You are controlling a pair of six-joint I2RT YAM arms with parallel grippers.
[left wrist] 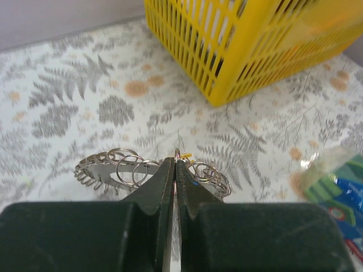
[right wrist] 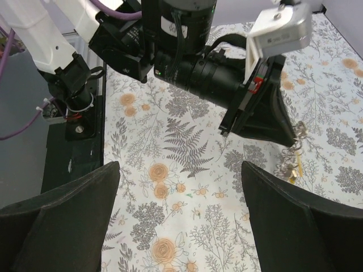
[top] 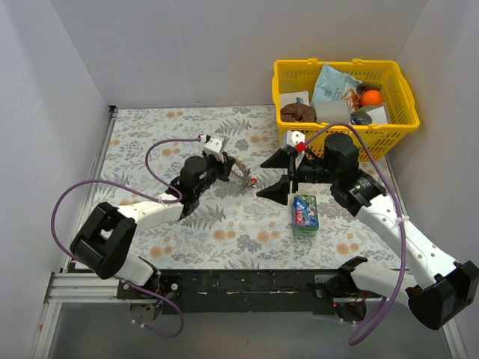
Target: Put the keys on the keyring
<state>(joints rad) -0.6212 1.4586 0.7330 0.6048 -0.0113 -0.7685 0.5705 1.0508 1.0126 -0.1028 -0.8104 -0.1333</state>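
Pinched between the closed tips of the left gripper (left wrist: 174,165), over the floral mat (top: 224,224) mid-table: the keyring (left wrist: 122,167), long axis crosswise to the fingertips, drooping toward the right gripper (top: 263,178), keys (right wrist: 291,166) lowest. Opposite, spread wide, holding nothing.

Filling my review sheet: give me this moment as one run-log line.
left tool: shut on keyring, which hangs from its tips | right tool: open, empty, facing it | snack packet: beside right tool
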